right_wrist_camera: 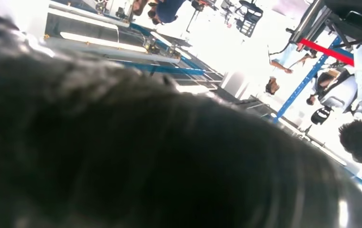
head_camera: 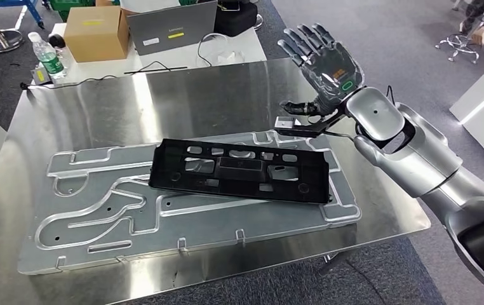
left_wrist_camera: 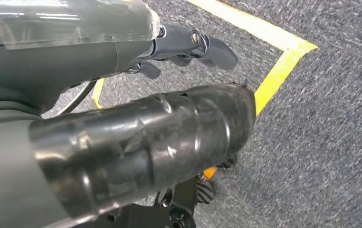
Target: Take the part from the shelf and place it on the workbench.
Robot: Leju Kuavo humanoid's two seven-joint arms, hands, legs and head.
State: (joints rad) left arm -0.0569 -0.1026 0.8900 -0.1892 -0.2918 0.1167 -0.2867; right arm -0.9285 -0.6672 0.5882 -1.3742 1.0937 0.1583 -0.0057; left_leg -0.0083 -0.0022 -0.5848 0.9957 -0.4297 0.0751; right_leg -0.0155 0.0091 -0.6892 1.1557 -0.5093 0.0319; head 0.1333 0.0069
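The part, a long black plastic panel with several cut-outs, lies flat on a silver grooved plate on the metal workbench. My right hand is raised above the bench past the panel's right end, fingers spread upward, holding nothing and not touching the panel. In the right wrist view a blurred dark mass of that hand covers most of the picture. My left hand hangs over grey carpet, its dark fingers slightly curled with nothing in them.
Beyond the bench stand a cardboard box, a grey laptop, a water bottle and cables. Yellow floor tape crosses the carpet under my left hand. People stand in the distance by blue frames.
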